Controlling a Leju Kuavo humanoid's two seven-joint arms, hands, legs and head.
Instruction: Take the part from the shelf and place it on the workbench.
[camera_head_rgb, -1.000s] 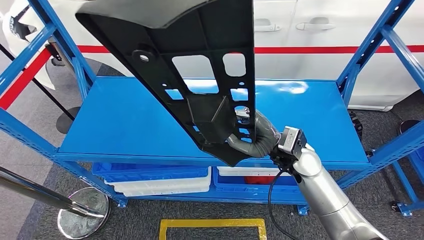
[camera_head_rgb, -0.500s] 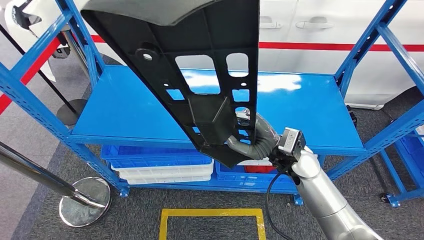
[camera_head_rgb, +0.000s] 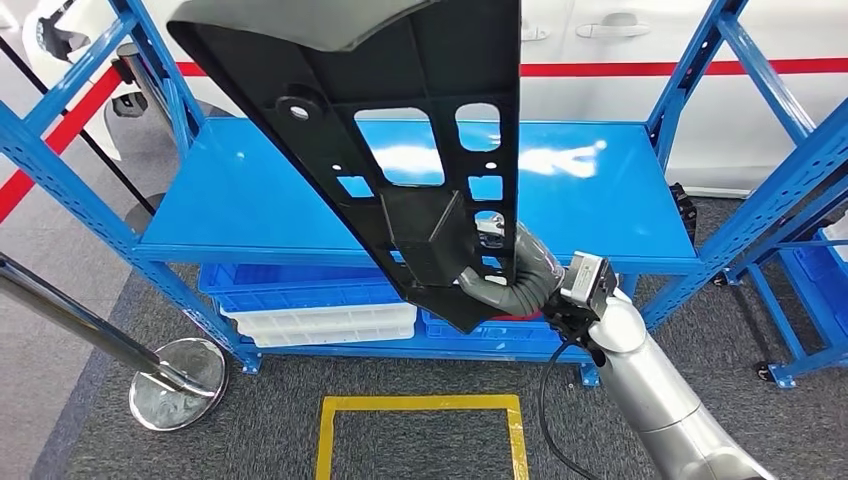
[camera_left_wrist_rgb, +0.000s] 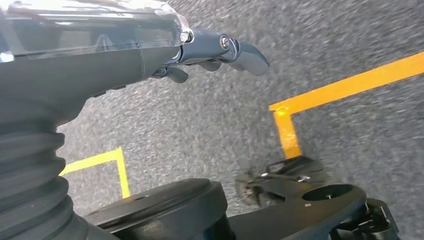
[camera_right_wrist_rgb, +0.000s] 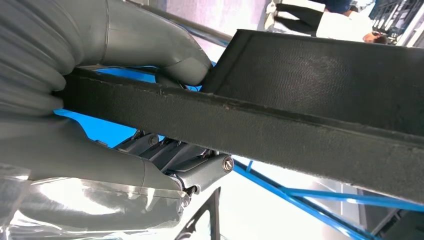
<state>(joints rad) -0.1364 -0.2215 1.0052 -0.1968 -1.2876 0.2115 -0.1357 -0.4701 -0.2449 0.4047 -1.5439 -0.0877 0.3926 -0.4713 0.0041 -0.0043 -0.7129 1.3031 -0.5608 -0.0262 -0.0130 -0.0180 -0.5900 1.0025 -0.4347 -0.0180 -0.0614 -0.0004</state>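
Right hand (camera_head_rgb: 505, 275): clamped on the lower corner of the part (camera_head_rgb: 400, 150), thumb one side, fingers the other.
Part: aloft, tilted, in front of the blue shelf (camera_head_rgb: 260, 215), clear of its deck.
Left hand (camera_left_wrist_rgb: 220, 50): hanging over the floor, fingers loosely apart, empty.
Risk: long panel, one-corner grip (much leverage); could pivot, slip, or clip a shelf upright (camera_head_rgb: 690, 70) in turning to the desk.

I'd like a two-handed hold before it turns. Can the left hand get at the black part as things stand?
Probably not right away: the left hand hangs over the floor, while the right hand holds the black part raised before the shelf.
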